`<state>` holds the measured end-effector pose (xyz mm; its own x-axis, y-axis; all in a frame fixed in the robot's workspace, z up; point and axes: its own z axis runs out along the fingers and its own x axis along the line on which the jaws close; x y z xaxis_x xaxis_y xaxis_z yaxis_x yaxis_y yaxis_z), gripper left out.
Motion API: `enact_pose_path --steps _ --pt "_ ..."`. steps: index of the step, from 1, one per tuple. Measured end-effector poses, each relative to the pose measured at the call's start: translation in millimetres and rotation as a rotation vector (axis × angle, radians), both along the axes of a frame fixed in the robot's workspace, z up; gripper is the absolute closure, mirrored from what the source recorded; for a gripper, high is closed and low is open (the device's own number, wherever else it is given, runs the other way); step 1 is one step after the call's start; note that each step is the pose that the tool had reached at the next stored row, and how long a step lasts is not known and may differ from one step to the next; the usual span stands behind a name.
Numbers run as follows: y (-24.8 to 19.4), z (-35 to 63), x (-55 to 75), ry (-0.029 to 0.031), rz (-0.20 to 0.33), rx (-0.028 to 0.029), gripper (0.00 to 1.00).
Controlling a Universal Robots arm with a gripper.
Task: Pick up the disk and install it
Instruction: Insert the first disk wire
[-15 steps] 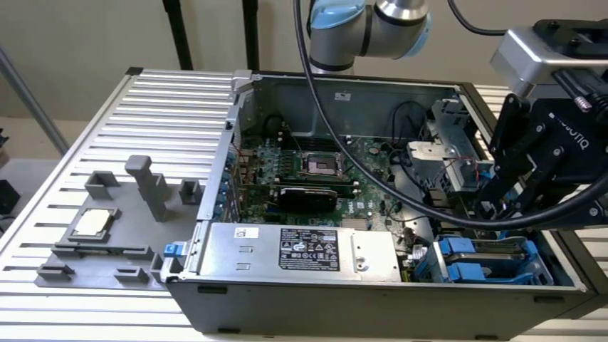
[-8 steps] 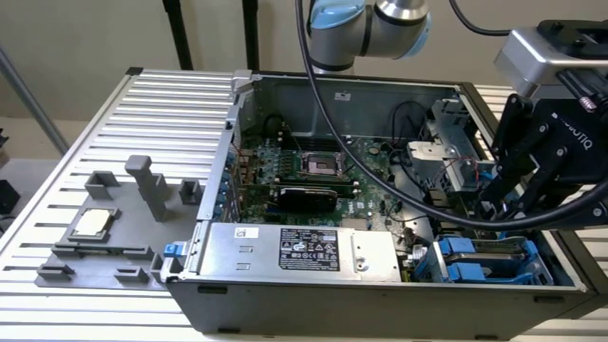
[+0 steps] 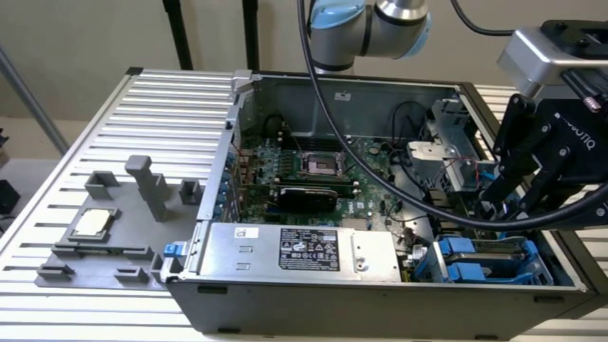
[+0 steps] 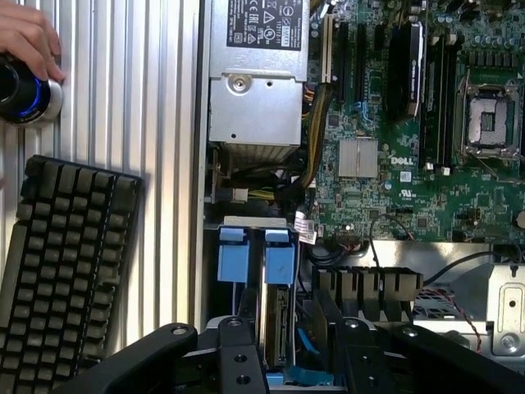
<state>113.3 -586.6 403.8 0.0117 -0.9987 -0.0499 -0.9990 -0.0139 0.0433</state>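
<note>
The claw is hanging over the drive bay in a corner of the open grey metal case, with its black fingers standing apart. The disk is sitting on edge between them in the bay, its blue plastic front just beside another blue-fronted carrier. Whether a finger is touching it is hard to make out. Tangled wires and the boxy silver power supply are crowding the bay, with the green motherboard beyond. On the ribbed aluminium table, a hand is resting on a round knob near a black keyboard, which the picture's edge is cutting off.
</note>
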Motion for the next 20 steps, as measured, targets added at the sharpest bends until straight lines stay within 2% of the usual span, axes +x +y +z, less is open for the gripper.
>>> enact_pose_path --steps 8,16,20 --pt "-0.1 -0.1 2.7 0.0000 0.000 0.0000 0.59" --pt "0.0 -0.1 38.0 0.0002 0.000 0.0090 0.59" --pt "0.0 -1.1 56.1 0.0004 0.001 0.0094 0.59"
